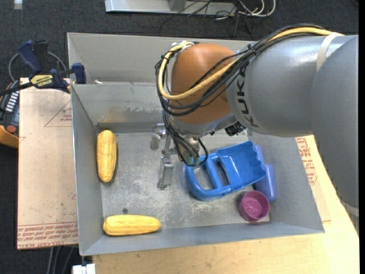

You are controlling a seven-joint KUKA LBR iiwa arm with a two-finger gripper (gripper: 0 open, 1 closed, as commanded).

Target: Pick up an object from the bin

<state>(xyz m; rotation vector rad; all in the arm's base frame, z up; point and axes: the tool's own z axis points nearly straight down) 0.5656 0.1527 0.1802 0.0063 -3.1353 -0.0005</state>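
The grey metal gripper hangs low over the bare floor of the grey metal bin, near the middle. It is just left of the looped handle of a blue plastic scoop. Whether the gripper is open or closed cannot be told, and nothing can be seen held in it. The blue plastic scoop is the thing nearest to it and lies in the right half of the bin, with its handle pointing left toward the gripper.

A small purple plastic cup stands at the near right edge of the scoop, touching it. A yellow corn cob lies along the left wall, well apart from the gripper. A second yellow corn cob lies along the near wall at the left.

Above the gripper sits the rounded orange wrist cover, wrapped by yellow and black cables. The grey arm carries dark lettering, of which "KU" can be read.
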